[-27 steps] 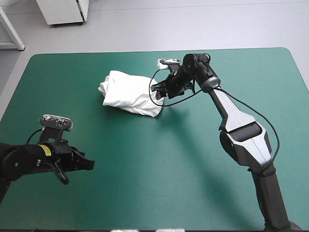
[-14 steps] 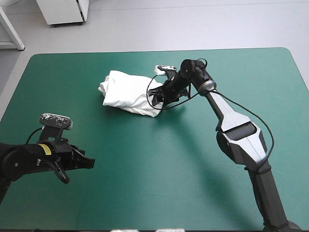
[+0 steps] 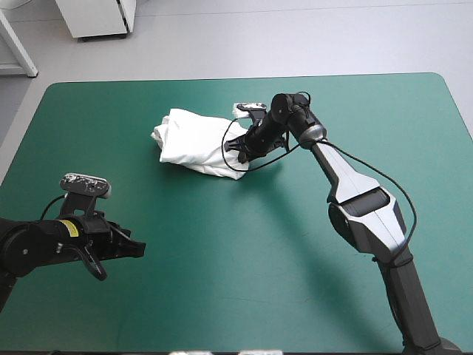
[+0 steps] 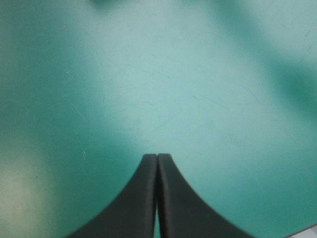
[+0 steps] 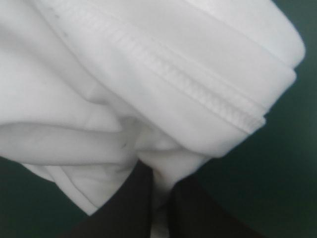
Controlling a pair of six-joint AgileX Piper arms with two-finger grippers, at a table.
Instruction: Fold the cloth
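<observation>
The white T-shirt lies as a folded bundle on the teal-green table, left of centre toward the far side. My right gripper is at the bundle's right end, shut on the T-shirt. In the right wrist view the T-shirt fills the picture, a stitched hem running across it, and a fold of cloth is pinched between the right gripper fingers. My left gripper hovers well above the table's front left, far from the shirt. In the left wrist view the left gripper is shut on nothing over bare cover.
The teal-green cover stretches bare across the front and right of the table. The right arm reaches in from the front right, its forearm over the table's right half. The table's far edge is just beyond the bundle.
My right gripper has come down and closed on the bundle's right end. The bundle itself has barely shifted. The left arm has stayed where it was.
</observation>
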